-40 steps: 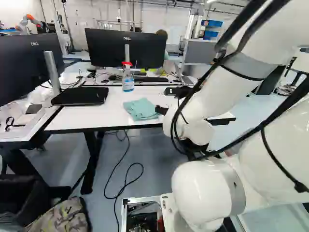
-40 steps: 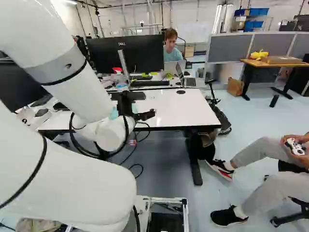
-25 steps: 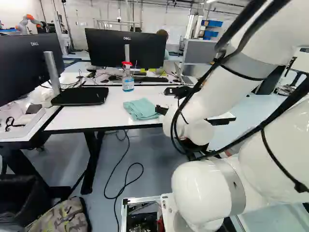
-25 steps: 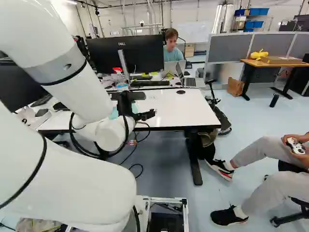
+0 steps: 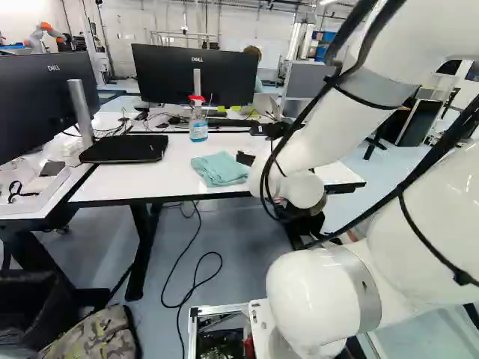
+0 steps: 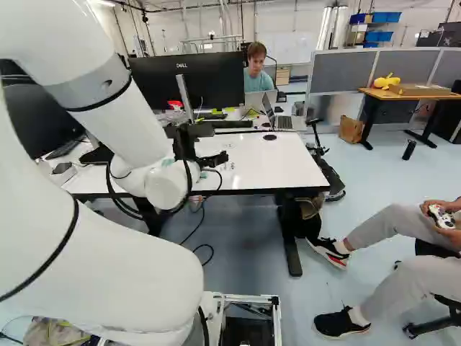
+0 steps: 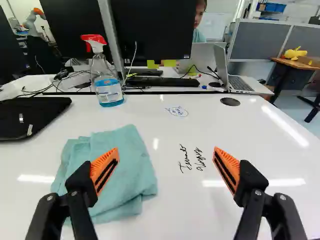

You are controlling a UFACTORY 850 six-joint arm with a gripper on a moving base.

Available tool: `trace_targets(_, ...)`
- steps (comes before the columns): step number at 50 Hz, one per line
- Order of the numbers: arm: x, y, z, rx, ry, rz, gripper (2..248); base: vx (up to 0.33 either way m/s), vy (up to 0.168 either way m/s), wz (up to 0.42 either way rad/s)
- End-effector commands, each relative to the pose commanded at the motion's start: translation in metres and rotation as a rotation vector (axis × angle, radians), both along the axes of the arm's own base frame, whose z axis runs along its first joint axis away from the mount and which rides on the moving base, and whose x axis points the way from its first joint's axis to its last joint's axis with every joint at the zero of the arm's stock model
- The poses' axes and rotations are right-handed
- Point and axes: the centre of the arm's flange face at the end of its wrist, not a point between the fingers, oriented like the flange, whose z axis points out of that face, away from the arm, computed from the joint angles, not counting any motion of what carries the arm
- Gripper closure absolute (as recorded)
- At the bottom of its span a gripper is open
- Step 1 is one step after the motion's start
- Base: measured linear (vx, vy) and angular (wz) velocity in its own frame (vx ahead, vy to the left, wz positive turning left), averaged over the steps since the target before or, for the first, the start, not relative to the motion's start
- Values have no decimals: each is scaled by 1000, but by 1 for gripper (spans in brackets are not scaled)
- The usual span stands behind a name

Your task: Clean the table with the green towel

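My gripper (image 6: 212, 161) is out over the white table (image 6: 277, 169) in the right base view. Seen from the wrist, the gripper (image 7: 166, 169) is open, its orange-padded fingers wide apart with nothing held. The green towel (image 7: 112, 170) lies loosely folded on the tabletop, partly behind one finger, whose contact with it I cannot tell. Handwritten marks (image 7: 192, 159) show on the tabletop between the fingers, and a small blue drawing (image 7: 177, 111) is farther ahead. In the left base view the towel (image 5: 219, 169) rests near the front edge, left of the arm.
A spray bottle (image 7: 106, 75) stands beyond the towel, with a black laptop-like slab (image 5: 124, 148) to its left. Monitors (image 5: 196, 73), a keyboard (image 7: 162, 82) and an open laptop (image 7: 240, 82) are farther back. Another robot (image 5: 43, 34) stands far off. A seated person is at the right base view's right.
My arm has shifted, carrying the gripper slightly ahead or up, away from the table's front edge. The base and towel stay where they were.
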Motion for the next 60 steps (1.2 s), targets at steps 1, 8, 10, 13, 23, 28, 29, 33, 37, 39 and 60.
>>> trace_targets(1,1,1,1,0,-2,3,3,0,0,0)
trace_targets(8,10,9,9,1,-19,26,3,0,0,0)
trace_targets(10,12,11,11,1,-24,33,3,0,0,0)
trace_targets(13,15,15,14,2,-31,43,3,0,0,0)
trace_targets(23,23,28,17,3,-34,80,3,0,0,0)
trace_targets(28,26,34,17,3,-32,98,3,0,0,0)
trace_targets(29,26,36,17,3,-32,101,3,0,0,0)
trace_targets(33,28,41,17,3,-32,116,3,0,0,0)
trace_targets(37,30,46,17,3,-31,130,3,0,0,0)
trace_targets(39,31,49,18,3,-30,138,3,0,0,0)
trace_targets(60,44,67,15,-2,12,181,3,0,0,0)
